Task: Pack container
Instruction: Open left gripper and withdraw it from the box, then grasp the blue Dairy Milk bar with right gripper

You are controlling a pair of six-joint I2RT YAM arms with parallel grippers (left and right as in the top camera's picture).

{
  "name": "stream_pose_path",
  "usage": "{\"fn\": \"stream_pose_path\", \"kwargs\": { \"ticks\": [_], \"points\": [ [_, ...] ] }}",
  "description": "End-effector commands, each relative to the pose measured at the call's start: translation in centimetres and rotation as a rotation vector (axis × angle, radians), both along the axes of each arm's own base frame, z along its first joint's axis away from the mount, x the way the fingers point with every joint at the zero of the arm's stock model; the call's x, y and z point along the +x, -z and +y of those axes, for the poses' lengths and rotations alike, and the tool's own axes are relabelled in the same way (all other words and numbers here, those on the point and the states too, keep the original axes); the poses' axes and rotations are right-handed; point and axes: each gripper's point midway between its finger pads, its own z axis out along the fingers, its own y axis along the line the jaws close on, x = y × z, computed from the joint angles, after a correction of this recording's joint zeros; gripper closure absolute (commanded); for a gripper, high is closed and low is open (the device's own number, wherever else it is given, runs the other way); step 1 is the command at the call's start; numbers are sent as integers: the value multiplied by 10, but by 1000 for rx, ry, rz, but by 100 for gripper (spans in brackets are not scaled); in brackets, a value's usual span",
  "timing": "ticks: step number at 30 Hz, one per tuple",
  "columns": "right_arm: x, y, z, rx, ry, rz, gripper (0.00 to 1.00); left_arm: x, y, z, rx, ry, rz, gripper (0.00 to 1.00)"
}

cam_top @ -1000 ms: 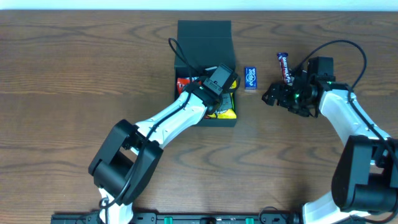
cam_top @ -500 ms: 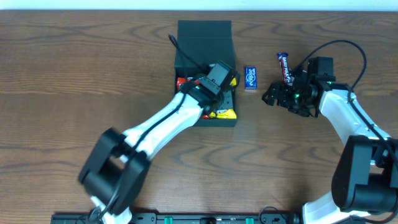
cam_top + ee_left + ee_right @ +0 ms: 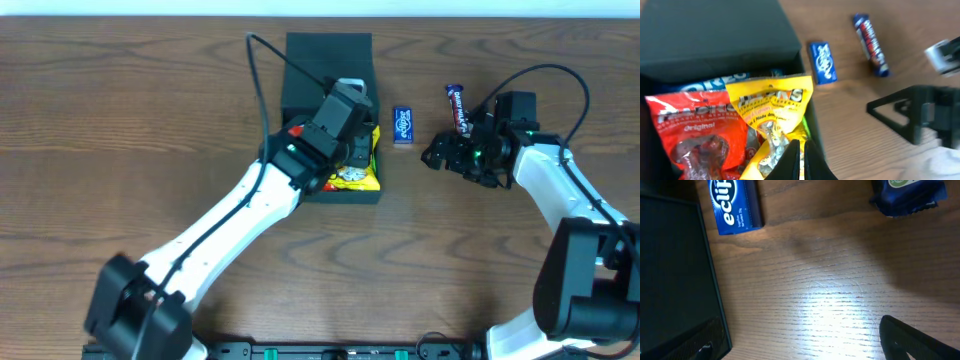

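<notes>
From overhead, the left arm (image 3: 250, 215) covers most of the container's (image 3: 327, 60) inside, leaving only a yellow packet (image 3: 365, 170) and a sliver of red showing. In the left wrist view a blue packet (image 3: 715, 82) lies mostly buried. The red packet (image 3: 695, 135) runs off the bottom edge, where only the close-pressed tips of the left claw (image 3: 799, 159) show. The right claw (image 3: 440, 156) is a dark blur there. In the right wrist view the top edge cuts the gum pack (image 3: 734, 207) and a dark blue wrapper (image 3: 910, 195). Both fingers show, spread wide open.
</notes>
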Motion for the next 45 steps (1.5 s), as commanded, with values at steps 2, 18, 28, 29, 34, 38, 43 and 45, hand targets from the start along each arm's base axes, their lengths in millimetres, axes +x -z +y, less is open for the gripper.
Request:
{"fn": "stream_pose_path", "kwargs": {
  "ticks": [2, 18, 28, 29, 34, 38, 43, 45],
  "points": [
    [4, -11, -3, 0, -4, -35, 1, 3, 50, 0, 99, 15, 71, 94],
    [4, -11, -3, 0, -4, -36, 1, -12, 164, -8, 187, 61, 297, 94],
    [4, -15, 0, -4, -55, -63, 1, 2, 65, -15, 78, 86, 98, 94],
    [5, -19, 2, -10, -91, -86, 1, 5, 41, -11, 62, 71, 44, 94],
    [26, -57, 9, -95, -190, -262, 4, 14, -84, 43, 28, -119, -263, 94],
    [46, -68, -11, -202, -99, -318, 3, 7, -109, 72, 45, -159, -303, 94],
    [57, -59, -27, -289, -66, -314, 5, -2, -95, 80, 96, -153, -244, 94],
    [64, -53, -28, -289, -69, -298, 6, -3, -93, 81, 102, -152, -238, 94]
  ]
}}
